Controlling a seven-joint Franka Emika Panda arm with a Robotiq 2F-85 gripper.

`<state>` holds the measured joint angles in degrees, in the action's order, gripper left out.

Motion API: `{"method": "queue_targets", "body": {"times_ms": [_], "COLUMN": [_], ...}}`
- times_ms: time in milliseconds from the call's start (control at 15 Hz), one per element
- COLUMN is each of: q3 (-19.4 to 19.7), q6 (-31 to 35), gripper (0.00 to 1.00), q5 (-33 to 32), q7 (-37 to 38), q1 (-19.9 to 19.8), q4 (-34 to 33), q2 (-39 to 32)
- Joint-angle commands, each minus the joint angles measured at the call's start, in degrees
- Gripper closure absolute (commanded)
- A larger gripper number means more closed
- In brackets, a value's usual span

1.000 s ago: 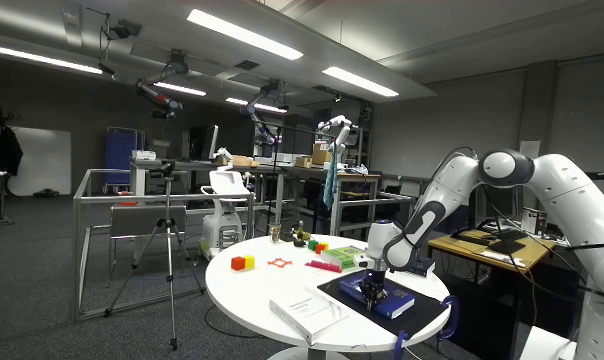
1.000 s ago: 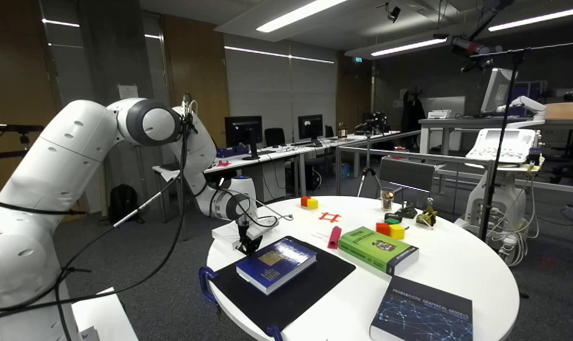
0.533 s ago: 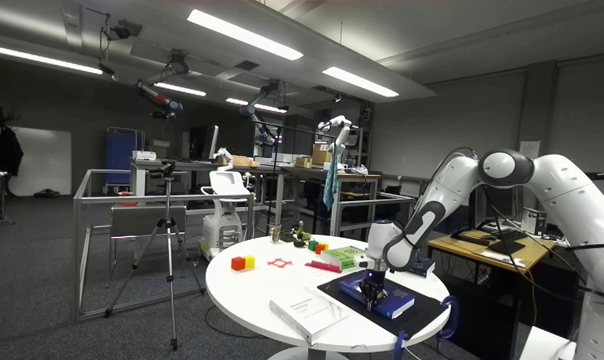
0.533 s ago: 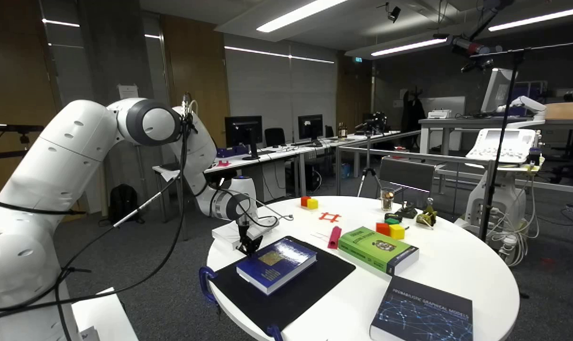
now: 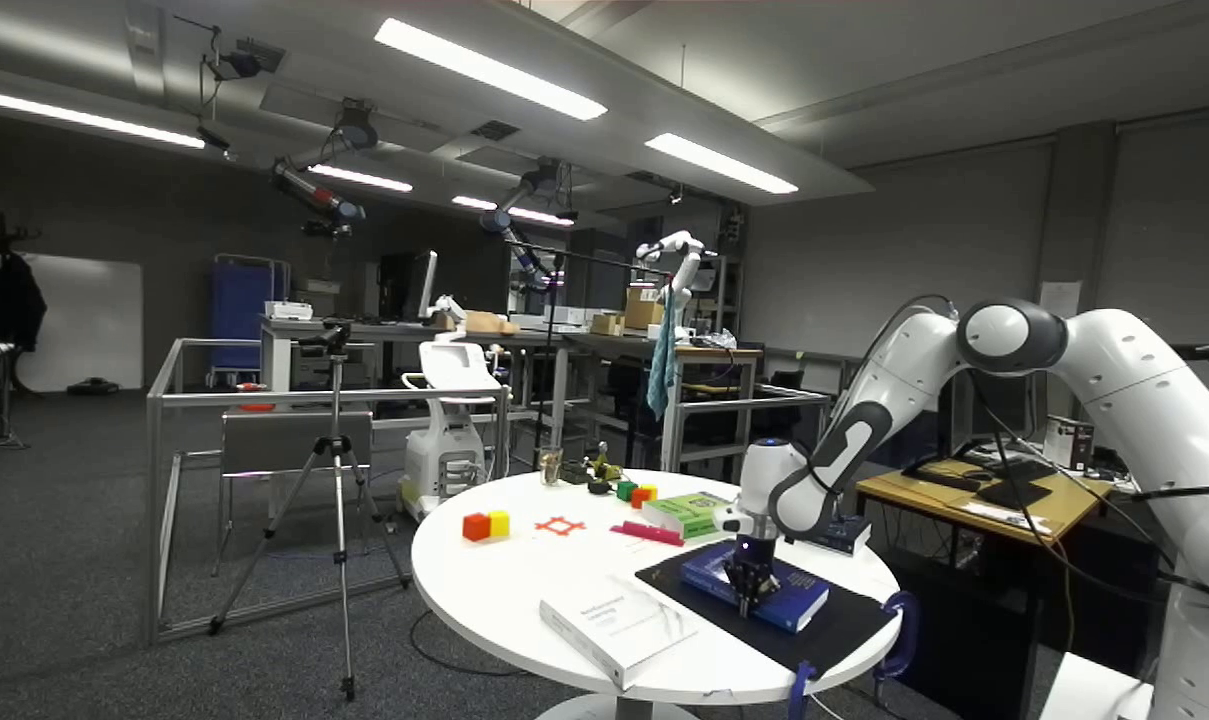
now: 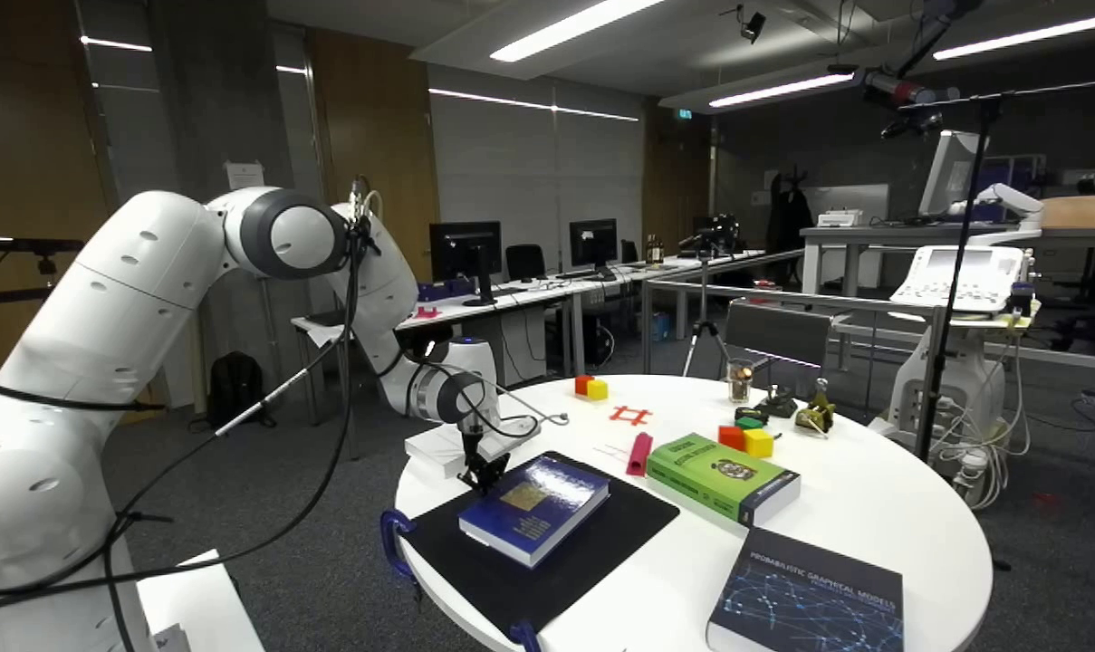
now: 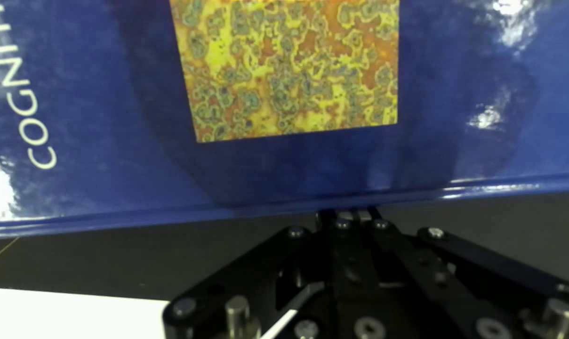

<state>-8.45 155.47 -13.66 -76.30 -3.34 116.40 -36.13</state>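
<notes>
Blue book (image 6: pixel 535 509) | shifted slightly on mat (image 6: pixel 592 552) | tool (image 7: pixel 350 215) moved too

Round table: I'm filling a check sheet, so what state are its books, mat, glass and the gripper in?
Blue book: closed, lying on the black mat
Black mat: spread flat
Gripper: shut, at the blue book's edge
Green book: closed, flat
Dark book: closed, flat
White book: closed, flat
Glass: upright

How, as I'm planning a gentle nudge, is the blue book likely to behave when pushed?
The blue book looks thick, so probably heavy; lying flat, it should slide rather than tip. Its unbent cover seems stiff, and its shiny reflections suggest slipperiness.
</notes>
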Motion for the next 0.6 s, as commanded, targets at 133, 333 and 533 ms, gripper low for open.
{"method": "queue_targets", "body": {"times_ms": [133,333,533], "q3": [1.1,1.5,1.7], "q6": [0.6,0.3,0.1], "gripper": [1.00,1.00,1.00], "q5": [-0.1,-0.2,-0.2], "q7": [-0.2,-0.2,0.0], "q1": [-1.4,-1.5,-1.5], "q4": [-0.9,-2.4,-4.1], "q2": [-0.4,-0.9,-1.5]}}
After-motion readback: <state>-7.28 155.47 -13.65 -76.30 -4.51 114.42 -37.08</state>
